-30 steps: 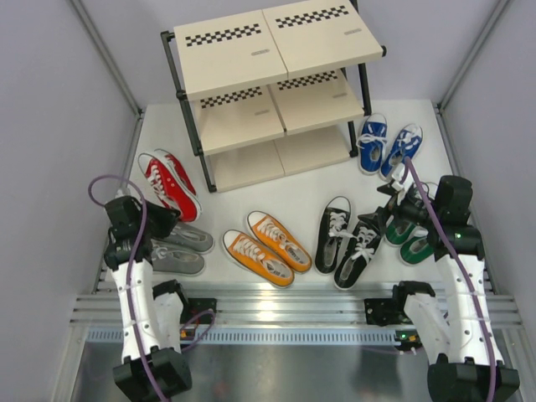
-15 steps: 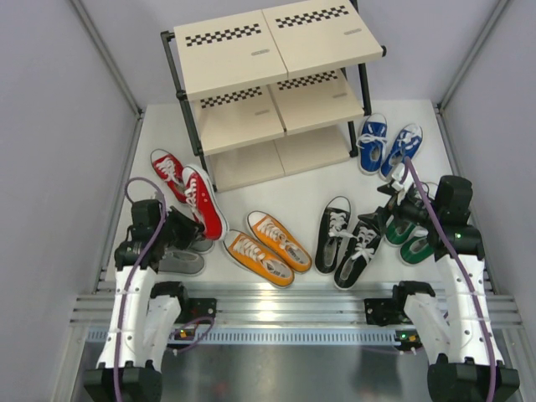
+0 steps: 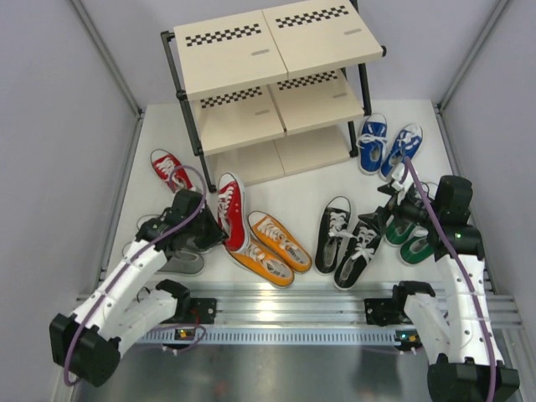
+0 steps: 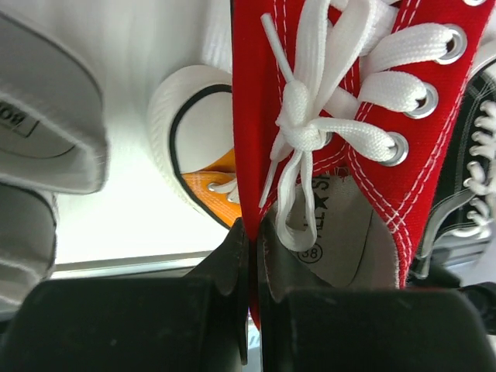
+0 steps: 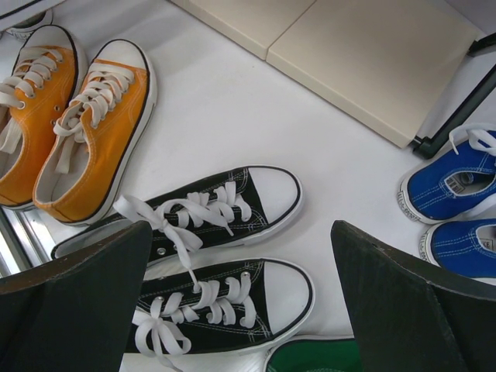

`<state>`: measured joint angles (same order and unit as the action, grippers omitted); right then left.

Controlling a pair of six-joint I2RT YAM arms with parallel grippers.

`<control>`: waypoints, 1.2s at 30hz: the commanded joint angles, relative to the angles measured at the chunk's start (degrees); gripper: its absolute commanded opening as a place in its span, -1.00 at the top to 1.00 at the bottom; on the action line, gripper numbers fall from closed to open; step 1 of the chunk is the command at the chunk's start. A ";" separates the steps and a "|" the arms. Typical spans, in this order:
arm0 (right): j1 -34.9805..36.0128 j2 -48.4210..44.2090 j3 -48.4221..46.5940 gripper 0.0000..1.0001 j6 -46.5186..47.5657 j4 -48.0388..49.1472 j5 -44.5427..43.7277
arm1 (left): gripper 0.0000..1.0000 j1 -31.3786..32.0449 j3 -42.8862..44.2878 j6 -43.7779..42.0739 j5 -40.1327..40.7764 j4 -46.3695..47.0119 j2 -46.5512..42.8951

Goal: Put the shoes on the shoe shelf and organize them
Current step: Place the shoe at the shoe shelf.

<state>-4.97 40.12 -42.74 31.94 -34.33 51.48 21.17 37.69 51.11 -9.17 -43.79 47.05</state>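
My left gripper (image 3: 211,230) is shut on the side wall of a red shoe (image 3: 230,208), held above the orange pair (image 3: 270,245). The left wrist view shows its jaws (image 4: 249,240) pinching the red canvas (image 4: 252,93) beside the white laces, with an orange toe (image 4: 208,184) below. The other red shoe (image 3: 167,167) lies on the table at the left. My right gripper (image 3: 402,214) stands open over the black pair (image 3: 345,237) and green pair (image 3: 410,239). In the right wrist view the gripper (image 5: 240,232) has nothing between its fingers. The shoe shelf (image 3: 272,92) stands at the back with bare boards.
The grey pair (image 3: 182,261) lies partly under my left arm. A blue pair (image 3: 389,147) sits right of the shelf's bottom board. White walls close in both sides, and a metal rail (image 3: 276,306) runs along the near edge.
My left arm has swung right, carrying the red shoe from the left side to above the orange pair. The right arm has not moved.
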 commanded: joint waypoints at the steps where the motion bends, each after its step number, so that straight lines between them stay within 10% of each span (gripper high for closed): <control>1: 1.02 -0.57 -0.06 -0.99 1.28 1.46 0.37 | 1.00 5.45 6.33 -0.40 8.36 9.24 3.13; 36: 1.63 0.40 0.20 -0.99 2.16 1.19 -0.86 | 1.00 8.45 18.91 -7.43 41.68 41.77 38.64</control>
<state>-4.49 40.29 -42.74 32.64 -34.33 50.35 30.15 54.74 43.24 27.40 -11.11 85.73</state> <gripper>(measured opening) 0.993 0.043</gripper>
